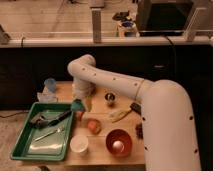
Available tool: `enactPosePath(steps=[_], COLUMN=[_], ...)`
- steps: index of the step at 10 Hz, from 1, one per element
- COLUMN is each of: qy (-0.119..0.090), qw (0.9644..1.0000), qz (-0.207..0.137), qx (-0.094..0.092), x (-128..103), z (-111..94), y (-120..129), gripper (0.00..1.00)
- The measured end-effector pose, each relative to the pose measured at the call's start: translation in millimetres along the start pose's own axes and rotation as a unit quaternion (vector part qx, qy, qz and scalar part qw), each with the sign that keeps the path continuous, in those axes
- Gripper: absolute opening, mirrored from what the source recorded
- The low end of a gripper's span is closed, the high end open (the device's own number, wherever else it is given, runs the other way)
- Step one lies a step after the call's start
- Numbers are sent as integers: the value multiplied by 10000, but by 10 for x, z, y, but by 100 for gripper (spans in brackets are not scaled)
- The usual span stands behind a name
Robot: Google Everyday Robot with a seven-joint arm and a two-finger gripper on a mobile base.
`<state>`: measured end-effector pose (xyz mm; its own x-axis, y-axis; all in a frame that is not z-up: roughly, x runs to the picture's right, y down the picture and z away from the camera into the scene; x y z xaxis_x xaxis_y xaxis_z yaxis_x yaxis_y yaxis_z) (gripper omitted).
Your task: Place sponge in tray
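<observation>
The gripper [78,104] hangs below the white arm's [115,82] wrist, pointing down at the far right corner of the tray [22,136]. Its fingers are closed around the sponge [76,106], a small teal block held at their tips. The sponge sits just over the tray's right rim, and whether it touches the rim cannot be told. It looks slightly wider than tall, so its long axis runs roughly across the view, left to right (its paler face cannot be made out from here).

There is one sponge and one tray. The tray lies on the left part of the wooden table [100,156], with its long side running away from the camera. Two utensils lie in it, a dark one [50,119] toward the far end and a silvery one [49,133] nearer the middle.

To the right of the tray, near the gripper, is one round orange fruit [93,125]. In front of it stand one white cup [79,144] and one orange-red bowl [118,142], side by side. One pale-yellow wedge [120,115] lies further right, with one small metal cup [110,97] behind it. One blue cup [50,84] stands at the far left corner, behind the tray.
</observation>
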<state>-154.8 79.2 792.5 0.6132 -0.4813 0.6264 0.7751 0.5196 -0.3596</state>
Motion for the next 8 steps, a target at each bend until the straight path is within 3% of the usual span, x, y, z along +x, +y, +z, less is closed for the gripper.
enactPosePath(steps=[3,4,6,8], qy=[-162,-228,-342,-394], qw=[9977,9942,9889,9793], qz=[-630,-1024,-1408,-1955], qx=[-165,-258,-333,-332], x=[-533,-898,-1249,-1711], z=[89,155,227,315], y=[-317,-403,-378,-238], gripper=[0,0,0,1])
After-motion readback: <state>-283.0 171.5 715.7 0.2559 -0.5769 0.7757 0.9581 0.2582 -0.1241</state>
